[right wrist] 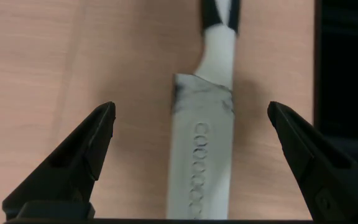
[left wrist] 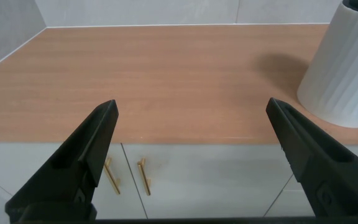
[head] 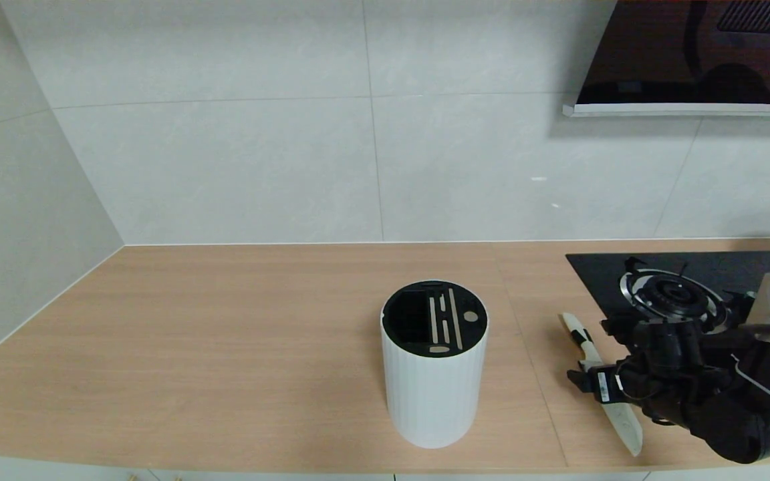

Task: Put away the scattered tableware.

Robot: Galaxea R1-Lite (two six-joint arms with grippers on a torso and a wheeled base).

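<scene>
A white ribbed utensil holder (head: 434, 374) with a black slotted top stands upright mid-counter. To its right a knife (head: 577, 334) with a white and black handle and a pale blade lies flat on the wood, beside the hob. My right gripper (head: 599, 354) hovers over the knife, open, one finger on each side. In the right wrist view the knife (right wrist: 202, 137) runs between the open fingers (right wrist: 98, 143), untouched. My left gripper (left wrist: 191, 107) is open and empty at the counter's front edge, with the holder (left wrist: 347, 68) off to one side.
A black hob (head: 599, 267) with a gas burner (head: 671, 294) occupies the counter's right end, under a range hood (head: 692, 60). Tiled walls close the back and left. Cabinet fronts with gold handles (left wrist: 143, 177) lie below the counter edge.
</scene>
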